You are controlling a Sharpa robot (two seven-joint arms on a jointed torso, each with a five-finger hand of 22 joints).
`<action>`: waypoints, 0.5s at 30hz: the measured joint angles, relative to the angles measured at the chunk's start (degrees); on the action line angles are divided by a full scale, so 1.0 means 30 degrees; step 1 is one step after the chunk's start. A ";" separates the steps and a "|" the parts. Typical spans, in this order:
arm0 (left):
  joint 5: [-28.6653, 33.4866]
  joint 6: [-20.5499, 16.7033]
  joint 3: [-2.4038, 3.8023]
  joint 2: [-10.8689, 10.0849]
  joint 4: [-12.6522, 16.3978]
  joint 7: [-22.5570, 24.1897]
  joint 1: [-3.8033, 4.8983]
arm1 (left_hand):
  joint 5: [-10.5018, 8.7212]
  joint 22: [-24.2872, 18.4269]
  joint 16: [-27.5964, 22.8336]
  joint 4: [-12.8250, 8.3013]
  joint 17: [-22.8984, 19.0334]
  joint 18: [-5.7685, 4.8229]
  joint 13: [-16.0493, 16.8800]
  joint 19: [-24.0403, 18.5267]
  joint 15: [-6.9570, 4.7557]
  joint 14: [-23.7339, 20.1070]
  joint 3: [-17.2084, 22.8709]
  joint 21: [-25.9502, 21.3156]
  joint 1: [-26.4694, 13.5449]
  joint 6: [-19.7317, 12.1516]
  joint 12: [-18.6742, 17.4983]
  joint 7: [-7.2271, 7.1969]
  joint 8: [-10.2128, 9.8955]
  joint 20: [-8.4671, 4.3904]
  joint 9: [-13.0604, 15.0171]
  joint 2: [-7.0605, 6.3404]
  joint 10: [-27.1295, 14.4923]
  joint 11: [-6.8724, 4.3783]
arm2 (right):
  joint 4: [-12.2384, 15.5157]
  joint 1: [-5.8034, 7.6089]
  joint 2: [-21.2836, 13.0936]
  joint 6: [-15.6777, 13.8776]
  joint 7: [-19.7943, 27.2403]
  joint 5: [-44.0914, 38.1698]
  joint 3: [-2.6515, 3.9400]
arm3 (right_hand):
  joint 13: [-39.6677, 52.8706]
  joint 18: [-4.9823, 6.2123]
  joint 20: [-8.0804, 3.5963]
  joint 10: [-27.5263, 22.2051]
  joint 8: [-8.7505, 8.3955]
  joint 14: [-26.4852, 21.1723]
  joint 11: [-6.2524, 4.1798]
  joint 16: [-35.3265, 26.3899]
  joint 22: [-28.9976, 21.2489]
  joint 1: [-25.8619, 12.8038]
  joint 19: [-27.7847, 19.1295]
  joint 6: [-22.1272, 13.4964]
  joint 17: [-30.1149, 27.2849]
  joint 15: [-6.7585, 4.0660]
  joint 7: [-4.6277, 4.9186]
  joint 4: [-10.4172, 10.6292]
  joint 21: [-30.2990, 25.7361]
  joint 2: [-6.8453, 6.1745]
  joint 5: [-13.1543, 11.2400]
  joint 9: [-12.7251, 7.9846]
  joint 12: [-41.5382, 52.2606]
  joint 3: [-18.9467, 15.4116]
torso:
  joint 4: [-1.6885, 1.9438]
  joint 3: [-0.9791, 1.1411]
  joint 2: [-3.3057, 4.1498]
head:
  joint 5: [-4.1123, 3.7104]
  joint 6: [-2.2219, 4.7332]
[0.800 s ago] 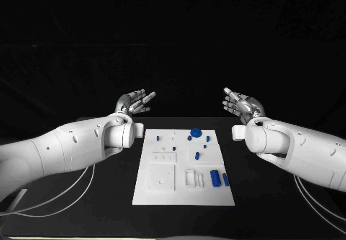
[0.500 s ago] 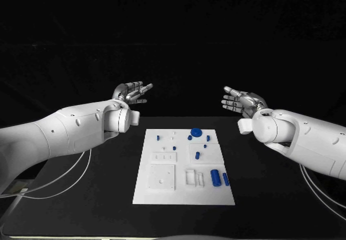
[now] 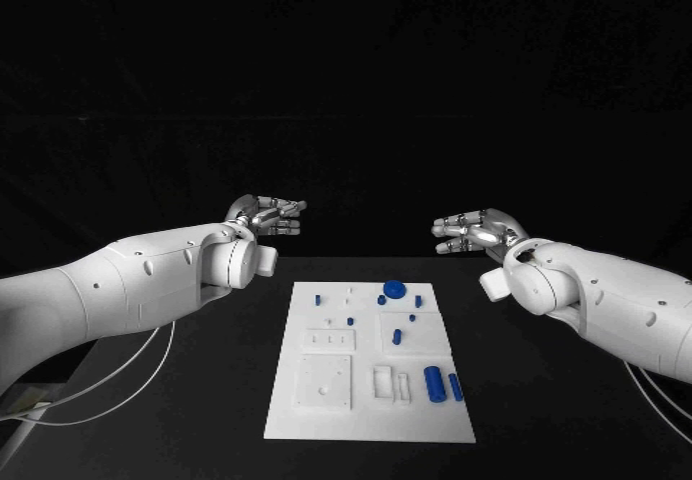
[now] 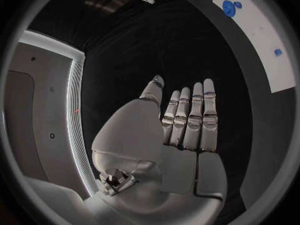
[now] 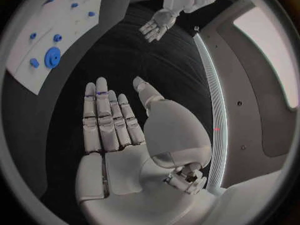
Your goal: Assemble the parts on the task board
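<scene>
The white task board [image 3: 325, 420] lies in the middle of the black table. On it are several blue parts: a round disc [image 3: 394, 289] at the far end, small pegs [image 3: 413, 318] in the middle, and two cylinders [image 3: 433, 379] near the front right. My left hand [image 3: 267, 216] hovers beyond the board's far left corner, closing and holding nothing. My right hand [image 3: 469, 228] hovers beyond the far right corner, also closing. The left wrist view shows flat, straight fingers [image 4: 192, 120], the board [image 4: 256, 30] and the disc [image 4: 229, 8]. The right wrist view shows its fingers [image 5: 106, 120] likewise, with the disc [image 5: 52, 56].
White cables [image 3: 101, 395] trail from the left arm over the table's left side. More cables [image 3: 656, 410] hang under the right arm. The board has raised white blocks and square recesses [image 3: 326, 381] on its near left.
Both hands have tipped from fingers-up to level, with fingers now pointing inward toward each other. Both are closing. The board and parts have not moved.
</scene>
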 measured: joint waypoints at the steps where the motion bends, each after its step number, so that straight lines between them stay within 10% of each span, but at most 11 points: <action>1: -0.0038 0.0033 -0.0002 -0.0117 0.0173 0.0000 0.0048 | 0.0182 0.0201 0.0066 -0.0097 0.0118 -0.0290 -0.0001 0.0429 -0.0271 0.0788 0.0098 0.0400 0.0113 0.0338 0.0012 -0.0070 0.0000 -0.0508 0.0000 0.0098 0.0457 -0.0117 | -0.0076 0.0004 0.0065 -0.0007 0.0007 -0.0766 0.0001 | 0.0000 0.0008 -0.0506 0.0741 0.0030 0.1379 -0.0264 0.0203 0.0091 0.0045 0.1294 0.0759 0.0275 -0.0498 -0.0054 -0.0383 0.0476 -0.0045 0.0264 0.0024 0.0001 0.0383 | 0.0007 -0.0013 0.0048 | 0.0048 0.0026; 7: -0.0733 0.0142 -0.0003 -0.0815 0.1395 0.0091 0.0378 | 0.0218 0.1262 0.1235 -0.0785 0.0652 -0.0773 0.0000 0.1388 -0.1313 0.2966 0.0456 0.2104 0.0852 0.1830 0.0012 -0.0447 0.0099 -0.1887 0.0083 0.0094 0.2370 -0.0745 | -0.0329 0.0091 0.0388 -0.0165 0.0051 -0.5481 0.0011 | 0.0000 0.0526 -0.1965 0.2752 0.0130 0.3161 -0.1052 0.4900 0.0973 -0.0132 0.5777 0.2401 0.3103 -0.1667 -0.0361 -0.1526 0.2725 -0.0584 0.0984 0.0081 0.0001 0.1262 | 0.0145 -0.0064 0.0374 | 0.0033 0.0414; 15: -0.1830 0.0244 -0.0003 -0.1879 0.3483 0.0315 0.0890 | 0.0218 0.3810 0.3030 -0.1273 0.1426 -0.1327 0.0044 -0.0106 -0.1796 0.3033 0.0166 0.5121 0.0751 0.2455 0.0013 -0.0768 0.0098 -0.2635 0.0118 0.0068 0.3902 -0.1339 | -0.0031 0.0403 0.0845 -0.0247 -0.0183 -1.1423 0.0034 | -0.0002 0.0659 -0.2787 0.2975 0.0130 0.2964 -0.1222 1.3886 0.3758 -0.0943 0.7300 0.2649 0.8478 -0.2000 -0.0551 -0.1634 0.6324 -0.1727 0.1535 0.0081 0.0001 0.3777 | 0.0452 -0.0119 0.1042 | -0.0154 0.0767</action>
